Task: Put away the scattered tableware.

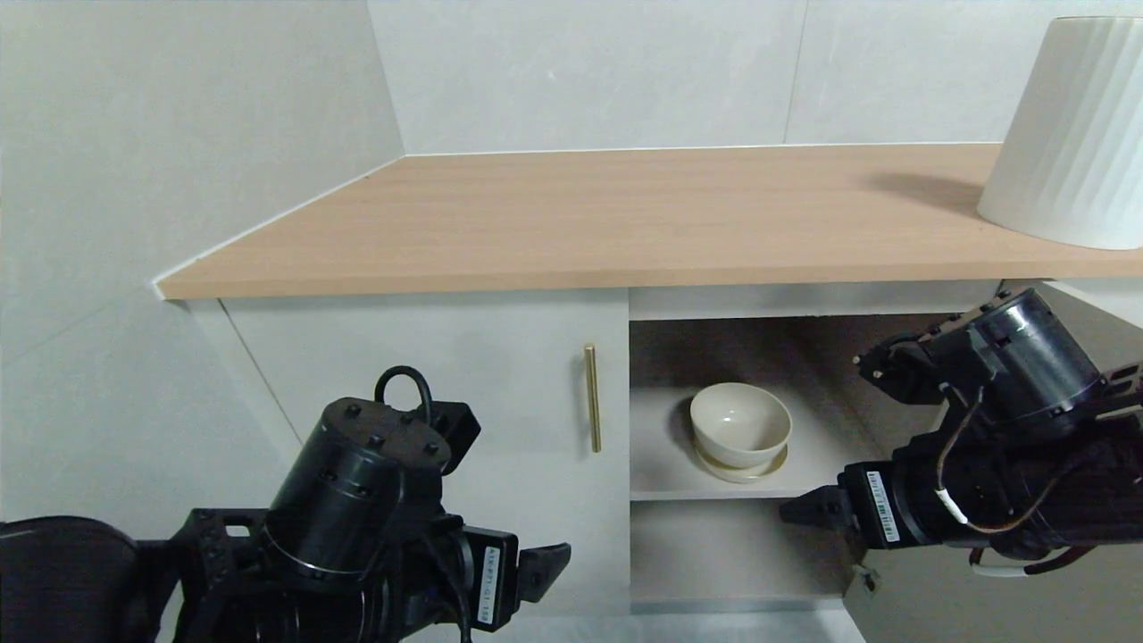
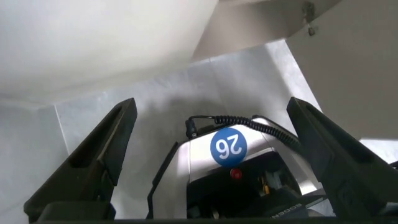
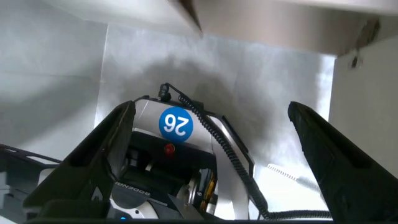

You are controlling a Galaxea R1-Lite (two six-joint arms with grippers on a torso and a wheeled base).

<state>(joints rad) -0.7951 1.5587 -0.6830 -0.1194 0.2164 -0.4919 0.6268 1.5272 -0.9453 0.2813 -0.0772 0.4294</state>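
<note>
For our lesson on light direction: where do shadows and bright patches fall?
Head view: the lampshade casts a soft shadow leftward on the countertop; the bowl shades the shelf on its left. Right wrist view: a bright patch lies on the floor.

Left of the brass handle [image 1: 591, 397], the left arm [image 1: 348, 500] is matte black, with a screw-studded cylindrical housing, a looped black cable and a white label. Right of it, the right arm [image 1: 1000, 429] matches, adding a white-sleeved cable. The left tool [image 2: 212, 106] and right tool [image 3: 212, 111] have black wedge-shaped fingers.
</note>
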